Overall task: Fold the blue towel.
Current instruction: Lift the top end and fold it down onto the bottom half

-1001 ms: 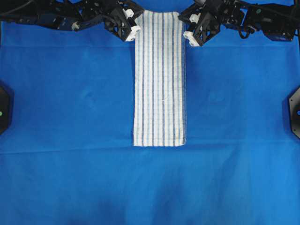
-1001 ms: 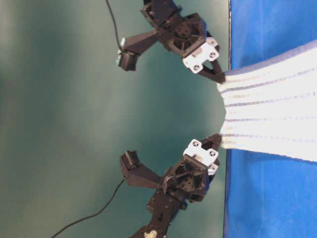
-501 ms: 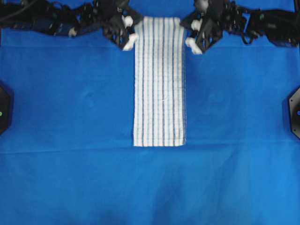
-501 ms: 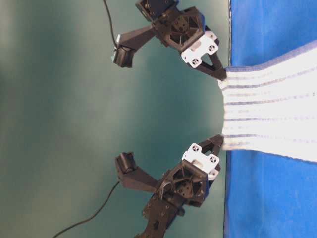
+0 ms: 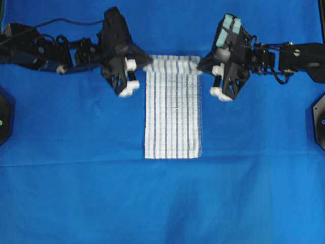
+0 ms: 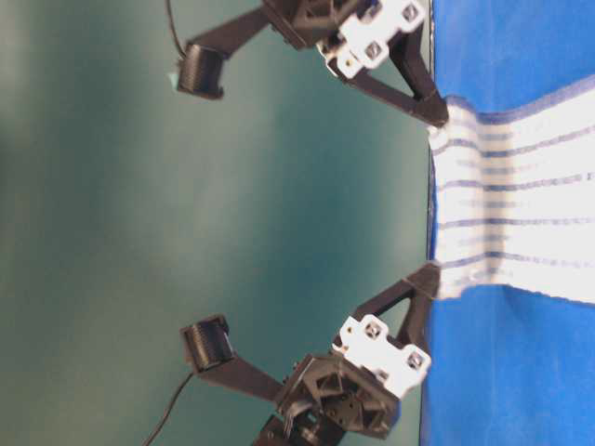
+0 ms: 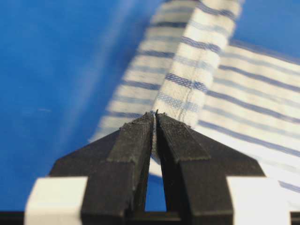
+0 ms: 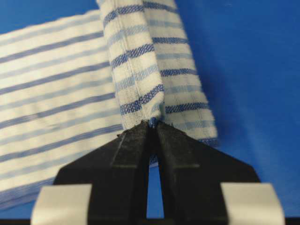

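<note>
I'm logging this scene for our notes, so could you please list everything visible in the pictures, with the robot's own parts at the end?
blue towel: one, white with light-blue and navy stripes, lying lengthwise mid-table, its far end lifted and pinched at both corners.
table cloth: one, plain solid blue, covering the whole work surface under the towel.
black fixtures: two, partly cut off at the left and right edges of the overhead view; what they are cannot be told.
backdrop: one, dark green, behind the arms in the table-level view.
left gripper: one, black fingers on white mounts, shut on the towel's corner.
right gripper: one, same build, shut on the opposite corner.
</note>
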